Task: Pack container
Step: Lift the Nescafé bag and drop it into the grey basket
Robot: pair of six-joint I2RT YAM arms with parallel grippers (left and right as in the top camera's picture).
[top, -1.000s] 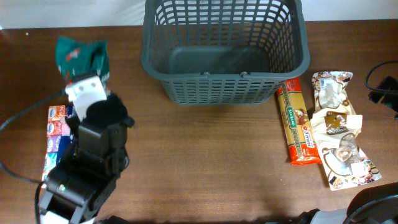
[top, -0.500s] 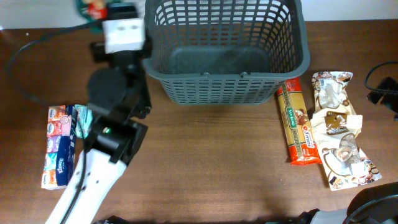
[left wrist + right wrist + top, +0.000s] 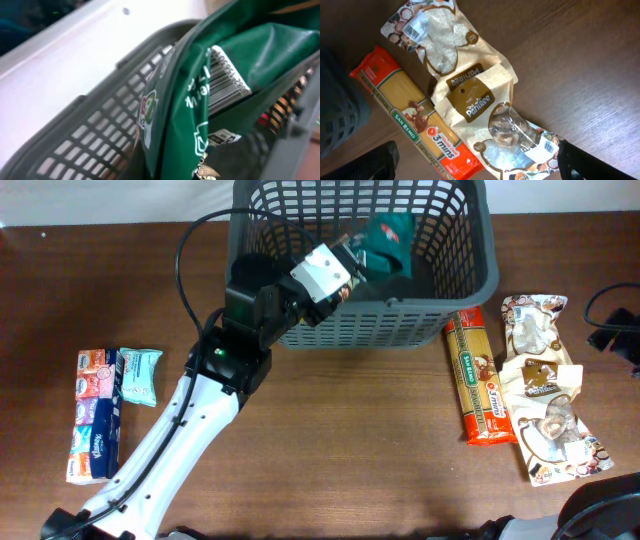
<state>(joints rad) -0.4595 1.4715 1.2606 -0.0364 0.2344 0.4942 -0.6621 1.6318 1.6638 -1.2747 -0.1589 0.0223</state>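
A second ago the left arm was back by the table's left edge with the green packet in its grip. It has since swung across, and the left gripper now reaches over the near wall of the basket, which has stayed put at the far edge, a little right of the middle. The jaws are pinched tight on the packet, which hangs over the right half of the basket's inside. From the wrist the green packet is right beside the lattice wall; how far below the rim it sits I can't tell. So the first item looks all but delivered, and I'd judge only the let-go remains.

The right gripper hovers with its jaws spread wide and nothing between them, over the pasta and the pale bags at the right edge. The basket is off to its left, near but not under it.

Still waiting are that pasta and those bags, plus the tissue packs by the left edge.
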